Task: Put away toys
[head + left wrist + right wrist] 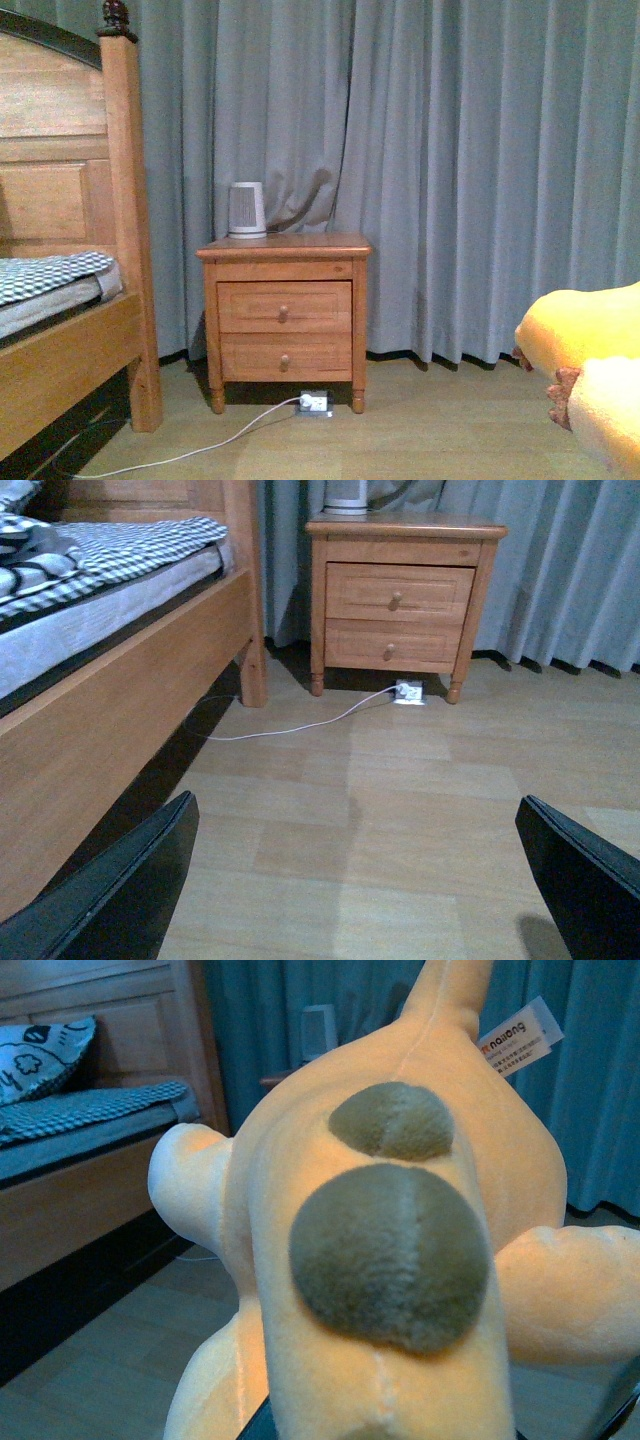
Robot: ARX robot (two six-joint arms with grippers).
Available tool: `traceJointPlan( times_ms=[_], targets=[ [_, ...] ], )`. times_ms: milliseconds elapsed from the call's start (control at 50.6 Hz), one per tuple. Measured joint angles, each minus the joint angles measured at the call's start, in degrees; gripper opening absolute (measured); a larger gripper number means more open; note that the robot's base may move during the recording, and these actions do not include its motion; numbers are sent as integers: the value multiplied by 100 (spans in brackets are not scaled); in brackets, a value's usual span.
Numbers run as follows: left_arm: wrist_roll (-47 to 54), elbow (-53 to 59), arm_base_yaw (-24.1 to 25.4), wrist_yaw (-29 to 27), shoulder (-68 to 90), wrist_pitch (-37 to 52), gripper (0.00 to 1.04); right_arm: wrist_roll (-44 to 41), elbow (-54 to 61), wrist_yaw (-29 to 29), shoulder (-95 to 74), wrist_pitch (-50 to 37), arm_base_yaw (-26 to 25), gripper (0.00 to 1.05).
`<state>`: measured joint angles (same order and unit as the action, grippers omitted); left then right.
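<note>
The orange-yellow plush animal fills the right wrist view, with two brownish-grey round patches on its back and a white tag near its tail. My right gripper is shut on it and holds it above the floor; its jaws are almost wholly hidden under the plush. In the front view the plush shows at the right edge, with brown claws. My left gripper is open and empty, low over the wooden floor, its two black fingers wide apart.
A wooden nightstand with two drawers stands against grey curtains, a small white device on top. A wooden bed with a checked cover is at left, a patterned pillow on it. A white cable and plug lie on the floor.
</note>
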<state>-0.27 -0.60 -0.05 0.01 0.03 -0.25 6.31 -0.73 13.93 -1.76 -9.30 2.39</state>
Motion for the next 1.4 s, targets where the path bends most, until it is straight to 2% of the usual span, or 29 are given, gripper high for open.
traceJointPlan(
  times_ms=[1404],
  targets=[
    [0,0,7,-2,0,0,99,11,0,-15,0,2,-2,7]
  ],
)
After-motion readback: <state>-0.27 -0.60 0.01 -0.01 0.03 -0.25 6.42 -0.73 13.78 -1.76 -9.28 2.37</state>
